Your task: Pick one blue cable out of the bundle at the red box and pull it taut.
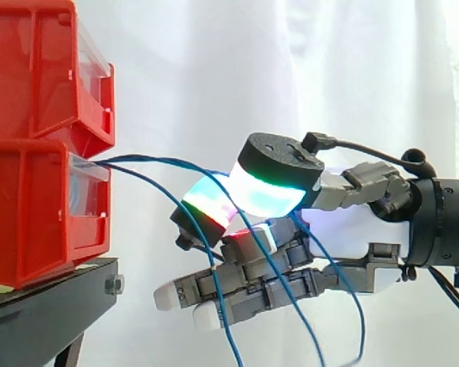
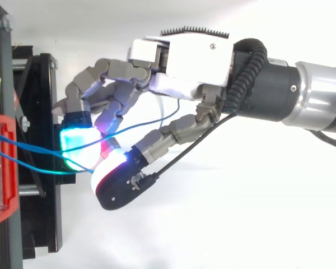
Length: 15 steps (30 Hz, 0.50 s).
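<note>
Thin blue cables (image 1: 118, 163) are seen coming out of the front of the lower red box (image 1: 30, 214), which is placed on a black stand (image 1: 53, 306) before a white curtain (image 1: 214, 76). One cable (image 1: 176, 160) is led from the box in a slight arc, not fully straight, to the hand (image 1: 336, 229). There it seems to be pinched between the glowing thumb pad (image 1: 271, 195) and a finger pad (image 1: 208, 202), while the other fingers are held nearly straight below. The hand is found near the box, at about the height of its opening. The remaining cables are hung loosely in downward curves, across the lower fingers. The exact place of contact is hard to make out, because it is covered by the pads themselves. The beginning of the cables inside the box is hidden behind its clear front plate. In the side view the loose ends are cut off by the bottom edge, and in the top view the box is cut off by the left edge.
</note>
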{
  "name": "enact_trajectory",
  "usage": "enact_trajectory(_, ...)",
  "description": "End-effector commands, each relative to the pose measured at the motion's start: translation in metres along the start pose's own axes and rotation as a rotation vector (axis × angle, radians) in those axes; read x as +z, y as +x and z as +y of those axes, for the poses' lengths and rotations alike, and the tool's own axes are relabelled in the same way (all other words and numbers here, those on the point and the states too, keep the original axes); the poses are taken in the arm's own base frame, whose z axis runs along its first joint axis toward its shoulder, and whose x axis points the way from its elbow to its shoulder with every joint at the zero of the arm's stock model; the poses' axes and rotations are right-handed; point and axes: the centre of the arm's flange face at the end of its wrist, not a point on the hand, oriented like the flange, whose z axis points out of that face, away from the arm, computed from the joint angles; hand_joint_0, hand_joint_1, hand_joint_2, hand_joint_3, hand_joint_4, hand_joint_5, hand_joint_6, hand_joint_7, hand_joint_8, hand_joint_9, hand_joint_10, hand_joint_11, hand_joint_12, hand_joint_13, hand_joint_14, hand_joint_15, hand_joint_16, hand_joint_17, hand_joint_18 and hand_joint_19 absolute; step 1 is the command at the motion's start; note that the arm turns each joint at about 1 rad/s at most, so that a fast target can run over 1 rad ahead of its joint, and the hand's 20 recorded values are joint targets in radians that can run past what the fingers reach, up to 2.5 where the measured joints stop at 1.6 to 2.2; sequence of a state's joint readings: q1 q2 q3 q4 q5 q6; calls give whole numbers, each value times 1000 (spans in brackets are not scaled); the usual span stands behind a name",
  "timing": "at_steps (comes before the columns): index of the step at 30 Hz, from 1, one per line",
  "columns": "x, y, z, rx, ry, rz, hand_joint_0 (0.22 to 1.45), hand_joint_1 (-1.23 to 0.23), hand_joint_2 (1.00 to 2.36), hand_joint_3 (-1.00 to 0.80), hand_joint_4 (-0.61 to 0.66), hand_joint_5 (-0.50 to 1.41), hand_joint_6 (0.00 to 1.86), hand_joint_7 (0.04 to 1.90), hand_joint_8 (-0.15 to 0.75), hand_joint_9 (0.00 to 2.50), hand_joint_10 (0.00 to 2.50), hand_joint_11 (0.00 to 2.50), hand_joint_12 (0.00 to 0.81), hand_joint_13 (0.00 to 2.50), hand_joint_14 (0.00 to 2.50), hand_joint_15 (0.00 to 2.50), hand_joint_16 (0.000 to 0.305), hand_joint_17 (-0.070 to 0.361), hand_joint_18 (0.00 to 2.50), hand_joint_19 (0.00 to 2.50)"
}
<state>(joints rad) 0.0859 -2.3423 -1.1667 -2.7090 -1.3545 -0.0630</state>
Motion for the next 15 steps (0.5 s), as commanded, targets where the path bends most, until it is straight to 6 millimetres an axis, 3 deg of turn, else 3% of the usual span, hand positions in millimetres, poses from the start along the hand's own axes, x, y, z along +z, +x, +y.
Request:
enact_trajectory(1, 0, 0, 0, 0, -1, 0, 665, -971, 1000, -500, 128, -145, 916, 982, 390, 1020, 9, 1347, 457, 460, 5, 110, 56, 126, 469, 226)
enact_trajectory(4, 1, 0, 1, 2, -7, -2, 517, -909, 1000, -500, 148, -138, 912, 988, 415, 1036, 7, 1338, 471, 441, 4, 106, 60, 134, 454, 266)
enact_trajectory(6, 1, 0, 1, 2, -7, -2, 459, -755, 1000, -500, 158, -130, 907, 990, 445, 1069, 5, 1306, 488, 447, 5, 109, 64, 144, 462, 293)
enact_trajectory(8, 1, 0, 1, 0, -5, -2, 453, -701, 1000, -500, 160, -128, 906, 988, 449, 1083, 4, 1303, 490, 450, 3, 99, 65, 146, 464, 299)
enact_trajectory(9, 1, 0, 1, 2, -7, -2, 498, -599, 1000, -500, 145, -126, 902, 1008, 431, 1092, 7, 1292, 467, 434, 4, 96, 61, 137, 437, 311)
enact_trajectory(15, 1, 0, 3, 0, -8, -2, 578, -603, 1006, -415, 146, -124, 899, 1064, 407, 1098, 8, 1304, 443, 426, 5, 96, 55, 124, 411, 324)
